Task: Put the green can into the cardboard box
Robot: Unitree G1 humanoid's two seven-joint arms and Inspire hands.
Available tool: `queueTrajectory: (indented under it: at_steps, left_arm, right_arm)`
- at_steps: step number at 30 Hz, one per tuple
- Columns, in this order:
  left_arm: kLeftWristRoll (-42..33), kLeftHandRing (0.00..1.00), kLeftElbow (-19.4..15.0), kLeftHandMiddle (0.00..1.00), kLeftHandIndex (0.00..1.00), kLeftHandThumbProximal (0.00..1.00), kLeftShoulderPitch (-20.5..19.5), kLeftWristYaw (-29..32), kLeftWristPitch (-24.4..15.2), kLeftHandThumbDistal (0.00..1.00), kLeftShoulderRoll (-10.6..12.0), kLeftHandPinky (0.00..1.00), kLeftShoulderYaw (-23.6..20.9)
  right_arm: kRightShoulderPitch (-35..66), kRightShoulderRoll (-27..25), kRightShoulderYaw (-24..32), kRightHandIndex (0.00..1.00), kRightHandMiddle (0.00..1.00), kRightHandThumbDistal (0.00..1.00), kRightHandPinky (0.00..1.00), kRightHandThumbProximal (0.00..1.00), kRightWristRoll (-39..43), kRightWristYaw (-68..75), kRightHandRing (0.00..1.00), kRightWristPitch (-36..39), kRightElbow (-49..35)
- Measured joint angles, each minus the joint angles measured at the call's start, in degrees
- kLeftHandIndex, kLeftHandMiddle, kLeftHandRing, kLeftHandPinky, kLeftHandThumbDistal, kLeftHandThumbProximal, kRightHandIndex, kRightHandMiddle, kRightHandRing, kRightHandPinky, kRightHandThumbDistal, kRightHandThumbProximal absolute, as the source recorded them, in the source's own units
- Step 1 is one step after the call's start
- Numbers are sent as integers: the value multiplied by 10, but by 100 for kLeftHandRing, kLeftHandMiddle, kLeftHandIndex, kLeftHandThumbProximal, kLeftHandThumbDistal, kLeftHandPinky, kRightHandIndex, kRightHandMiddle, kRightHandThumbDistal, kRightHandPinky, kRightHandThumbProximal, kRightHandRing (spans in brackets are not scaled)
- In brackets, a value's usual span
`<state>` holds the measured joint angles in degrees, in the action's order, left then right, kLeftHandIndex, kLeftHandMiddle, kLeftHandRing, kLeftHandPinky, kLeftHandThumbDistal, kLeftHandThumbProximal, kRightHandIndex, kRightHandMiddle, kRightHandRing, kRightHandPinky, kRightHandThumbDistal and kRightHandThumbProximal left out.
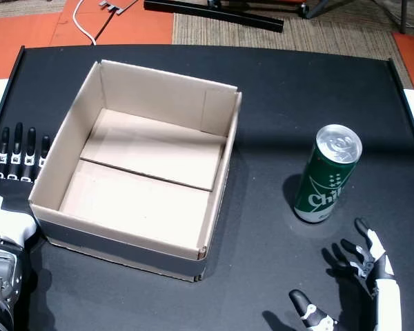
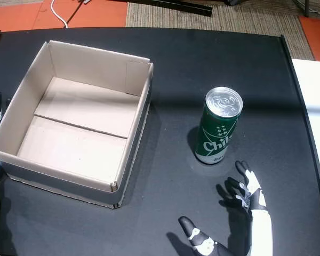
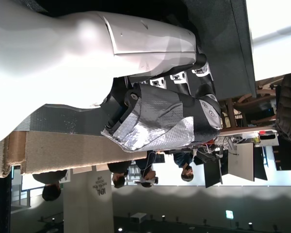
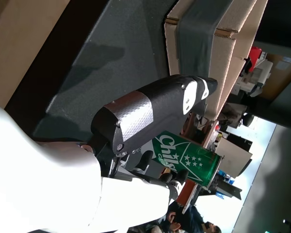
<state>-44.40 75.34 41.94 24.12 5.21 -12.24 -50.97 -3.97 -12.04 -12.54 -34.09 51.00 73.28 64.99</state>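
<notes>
Black and broad, the table (image 1: pixel 276 83) fills both head views, with orange floor and a strip of woven carpet (image 1: pixel 290 31) showing past its far edge, and a white cable (image 1: pixel 90 31) trailing across the orange. Biggest thing on the table is the cardboard box (image 1: pixel 90 110), open-topped and empty, its floor made of two flaps meeting in a seam, sitting on the robot's left half of the surface. Over on the right half, well apart from the box, stands the green can (image 1: pixel 326 176), upright, silver lid up, white lettering on its side; it's on the table, not in the box. Now the hands: the right hand (image 2: pixel 245 213) sits just near-side of the can, fingers spread apart and curled upward, thumb out to the side, holding nothing and not touching the can. The right wrist view confirms it, the can (image 4: pixel 184 158) seen beyond the open fingers. The left hand (image 1: pixel 17 158) lies flat beside the box's left wall, fingers straight, close side by side, gripping nothing
</notes>
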Motion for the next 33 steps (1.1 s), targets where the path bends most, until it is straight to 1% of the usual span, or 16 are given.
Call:
queueTrajectory:
  at_steps: [3,5,7,8,10,13,14,16,18,20,21,22,23,25,29,33]
  left_arm:
    - [0,66,0,55,52,57,0,0,0,0,0,80,0]
    - [0,67,0,55,51,56,0,0,0,0,0,80,0]
    - [0,68,0,56,52,56,0,0,0,0,0,80,0]
    - [0,67,0,55,52,55,0,0,0,0,0,79,0]
    - [0,67,0,55,51,55,0,0,0,0,0,80,0]
    - [0,67,0,55,53,54,0,0,0,0,0,80,0]
    - [0,67,0,56,53,54,0,0,0,0,0,81,0]
    - [0,68,0,57,55,54,0,0,0,0,0,81,0]
    - [0,66,0,56,55,55,0,0,0,0,0,79,0]
    - [0,67,0,56,53,56,0,0,0,0,0,80,0]
    - [0,67,0,56,53,56,0,0,0,0,0,81,0]
    - [0,68,0,56,52,56,0,0,0,0,0,83,0]
    - [0,68,0,56,52,56,0,0,0,0,0,82,0]
    - [0,68,0,56,52,55,0,0,0,0,0,81,0]
    - [0,67,0,55,52,54,0,-1,0,0,0,79,0]
    - [0,67,0,54,51,56,0,-1,0,0,0,80,0]
  right_arm:
    - [0,0,1,67,82,100,95,48,0,-2,89,0,0]
    - [0,0,1,66,82,100,95,49,-1,-2,89,0,0]
    - [0,0,1,67,82,100,95,45,-2,1,89,0,-1]
    - [0,0,1,68,82,100,95,46,-2,1,88,0,-1]
    - [1,1,2,70,82,100,95,50,-2,1,88,0,-1]
    - [1,3,7,76,86,100,97,50,9,-10,91,0,0]
    - [2,5,10,79,87,100,98,52,22,-22,93,1,0]
    - [6,6,19,86,88,100,99,49,40,-43,95,3,-2]
    - [10,7,26,86,89,100,99,48,67,-76,95,12,-2]
    - [13,7,34,85,89,100,99,50,90,-105,95,16,-3]
    - [13,7,41,84,89,100,99,53,93,-114,95,16,-5]
    - [13,6,45,84,89,100,99,58,94,-117,94,15,-9]
    - [12,3,48,83,88,100,98,62,92,-117,94,14,-14]
    - [6,-2,57,83,90,100,99,57,89,-120,94,4,-17]
    - [-21,-12,70,83,92,100,100,57,113,-161,96,14,-10]
    - [-45,-23,80,83,91,100,100,57,114,-183,95,21,0]
